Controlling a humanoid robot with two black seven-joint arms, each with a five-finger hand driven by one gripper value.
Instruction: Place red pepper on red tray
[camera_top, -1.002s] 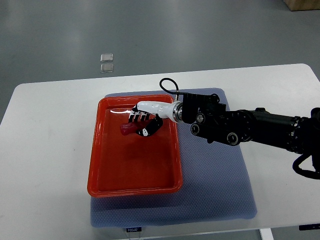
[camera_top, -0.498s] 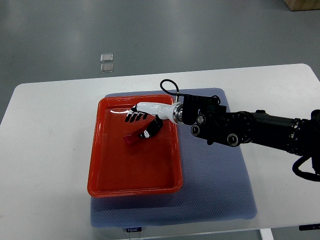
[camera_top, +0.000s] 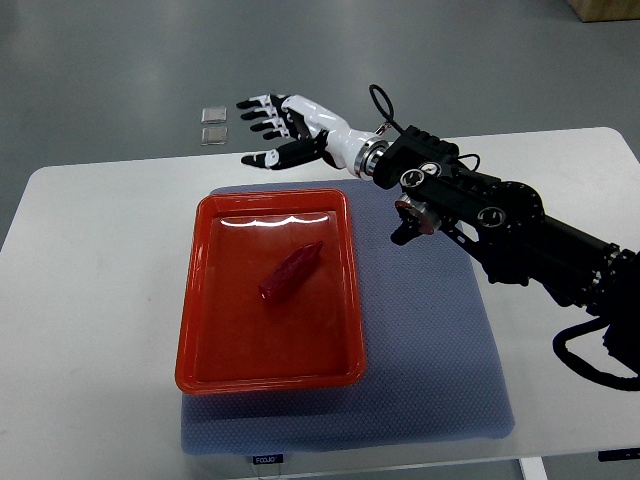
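The red pepper (camera_top: 291, 274) lies inside the red tray (camera_top: 198, 300), on its floor, a little above the middle and nearer to the far edge of the tray than to the near one. It is long and lies on a slant, with its thin tip pointing to the far right corner of the tray. Nothing touches it.

The red tray stands on a blue-grey mat (camera_top: 430, 340), over the left part of the mat, and its left rim goes a little past the left edge of the mat. The mat lies on a white table (camera_top: 90, 300) and reaches the near edge of the table.

The right hand (camera_top: 278, 128) is white with black joints. It is well apart from the pepper, up beyond the far edge of the tray and over the far edge of the table. Its fingers (camera_top: 256, 106) are spread wide and it holds nothing. The black arm (camera_top: 500, 220) behind it comes in from the right side and crosses the far right part of the mat.

On the grey floor beyond the table, two small clear square objects (camera_top: 213, 125) lie one behind the other, just left of the hand.
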